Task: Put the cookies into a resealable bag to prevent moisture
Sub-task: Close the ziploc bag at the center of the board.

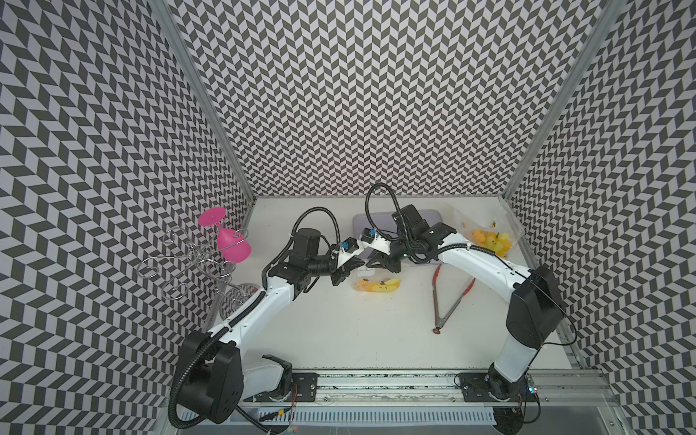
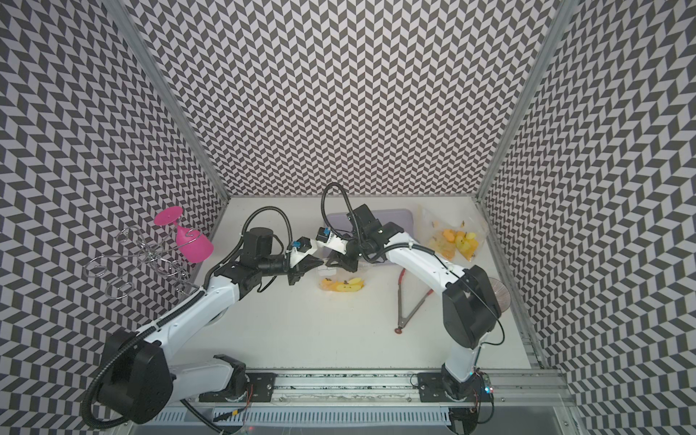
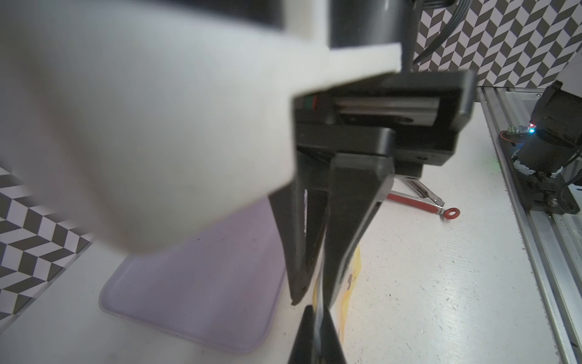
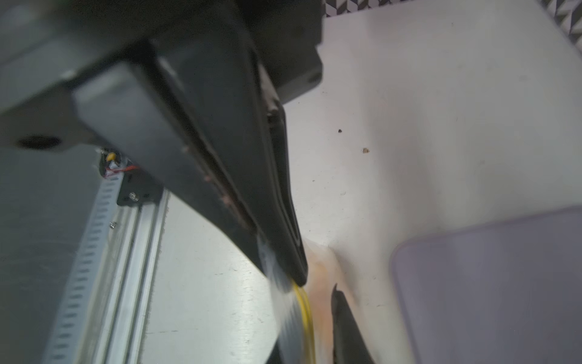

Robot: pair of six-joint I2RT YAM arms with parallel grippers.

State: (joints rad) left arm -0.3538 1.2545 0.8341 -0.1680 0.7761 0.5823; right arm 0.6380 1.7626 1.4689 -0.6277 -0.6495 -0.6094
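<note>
A clear resealable bag (image 1: 376,286) (image 2: 342,285) hangs low over the middle of the table, and both grippers hold its top edge. Orange and yellow shapes show through it. I cannot tell the cookies from the bag's yellow prints. My left gripper (image 1: 357,264) (image 2: 320,262) (image 3: 318,310) is shut on the thin clear film. My right gripper (image 1: 371,264) (image 2: 329,262) (image 4: 283,274) is shut on the same edge beside it, by a yellow strip. The two sets of tips nearly touch.
A lavender tray (image 1: 429,220) (image 3: 195,283) lies behind the grippers, its visible part bare. Red-handled tongs (image 1: 448,297) lie to the right. More clear bags (image 1: 486,237) with yellow and orange contents sit at the back right. A wire rack (image 1: 188,260) holding a pink glass (image 1: 231,244) stands at the left.
</note>
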